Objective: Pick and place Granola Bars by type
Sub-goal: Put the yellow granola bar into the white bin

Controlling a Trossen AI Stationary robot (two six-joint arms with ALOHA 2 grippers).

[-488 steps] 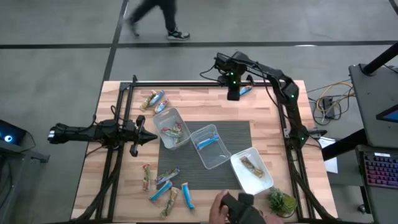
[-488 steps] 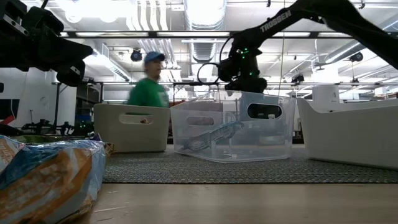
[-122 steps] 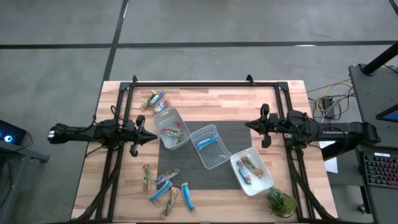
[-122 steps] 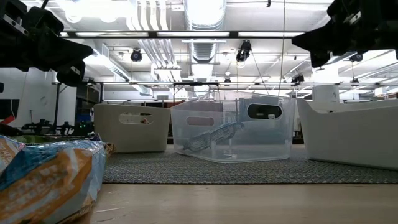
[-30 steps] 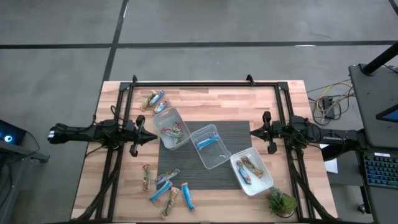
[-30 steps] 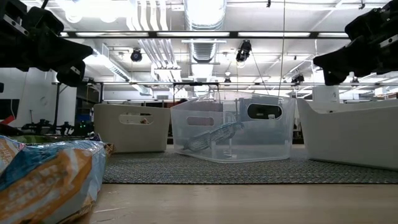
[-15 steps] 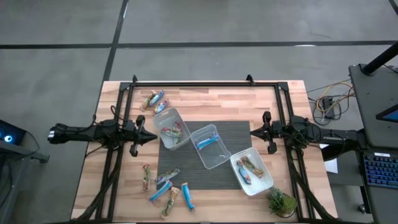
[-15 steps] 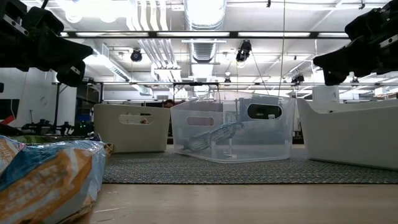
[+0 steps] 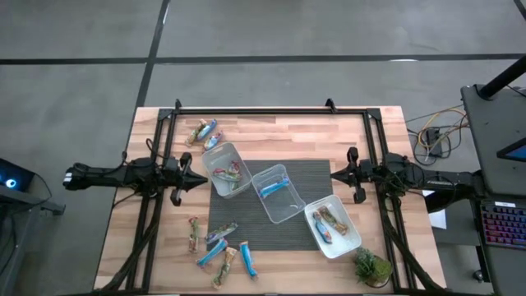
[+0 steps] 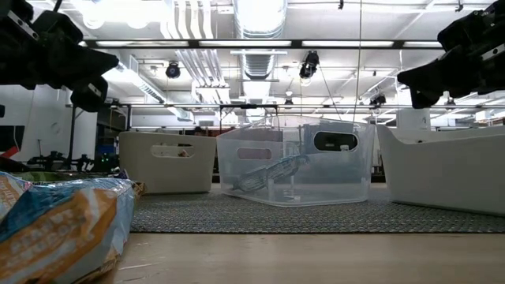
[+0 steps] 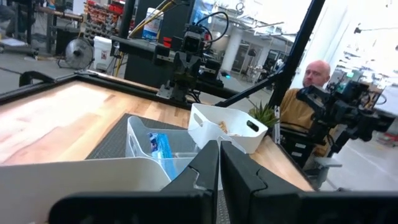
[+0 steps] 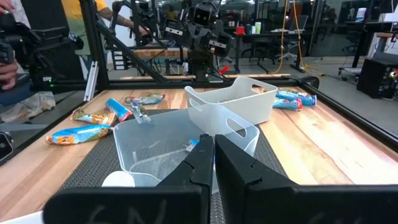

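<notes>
Three tubs stand in a slanting row on a dark mat (image 9: 316,177). The left tub (image 9: 228,169) holds bars with red-green print, the middle tub (image 9: 277,192) a blue bar (image 9: 272,188), and the right tub (image 9: 332,225) two bars. Several loose Granola Bars (image 9: 219,247) lie on the wood near the front left; one (image 10: 63,229) shows close in the low view. A few more (image 9: 204,133) lie at the far left. My left gripper (image 9: 201,182) hangs shut and level at the left edge, above the table. My right gripper (image 9: 333,173) hangs shut and level at the right edge.
A small green plant (image 9: 371,266) stands at the front right corner. A black frame (image 9: 271,109) runs along the far edge and both sides. A person (image 11: 305,93) sits beyond the table's right side. Bare wood (image 9: 288,136) lies behind the tubs.
My left gripper has stayed in place, still shut. My right gripper has moved from the far right to the right edge and turned, and a blue bar has gone into the right tub; the other bars and the tubs have kept still.
</notes>
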